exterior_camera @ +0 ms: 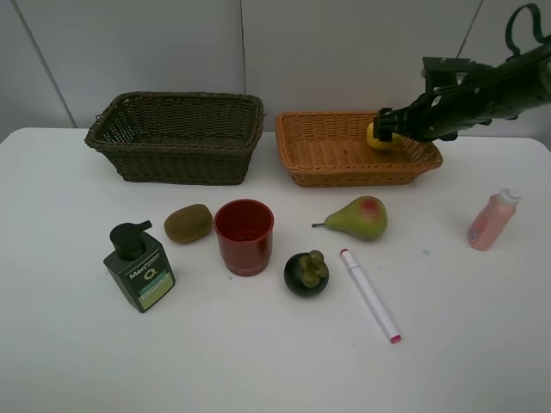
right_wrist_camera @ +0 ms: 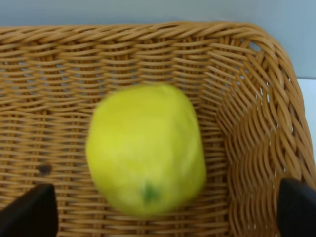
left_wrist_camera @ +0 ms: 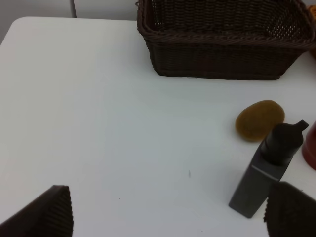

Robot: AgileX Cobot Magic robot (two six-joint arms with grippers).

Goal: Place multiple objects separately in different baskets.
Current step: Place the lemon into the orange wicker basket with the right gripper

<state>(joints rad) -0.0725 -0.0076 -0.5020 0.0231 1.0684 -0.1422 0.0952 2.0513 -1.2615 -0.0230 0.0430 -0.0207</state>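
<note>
My right gripper (exterior_camera: pixel 385 127) hangs over the right end of the light orange-tan basket (exterior_camera: pixel 344 176). Its fingers (right_wrist_camera: pixel 29 212) stand wide apart, and the yellow lemon (right_wrist_camera: pixel 145 148) is blurred between them, touching neither, over the basket's weave (right_wrist_camera: pixel 256 123). The lemon (exterior_camera: pixel 379 138) sits just inside the basket rim. My left gripper (left_wrist_camera: pixel 168 210) is open and empty above bare table, near the dark green pump bottle (left_wrist_camera: pixel 269 170) and the brown kiwi (left_wrist_camera: pixel 259 120). The dark olive-brown basket (exterior_camera: pixel 176 159) holds nothing that I can see.
On the table stand the pump bottle (exterior_camera: pixel 139 267), kiwi (exterior_camera: pixel 188 223), red cup (exterior_camera: pixel 244 237), dark mangosteen (exterior_camera: pixel 306 273), green-red pear (exterior_camera: pixel 360 218), white-pink marker (exterior_camera: pixel 370 295) and pink bottle (exterior_camera: pixel 492 220). The left arm is out of the exterior view.
</note>
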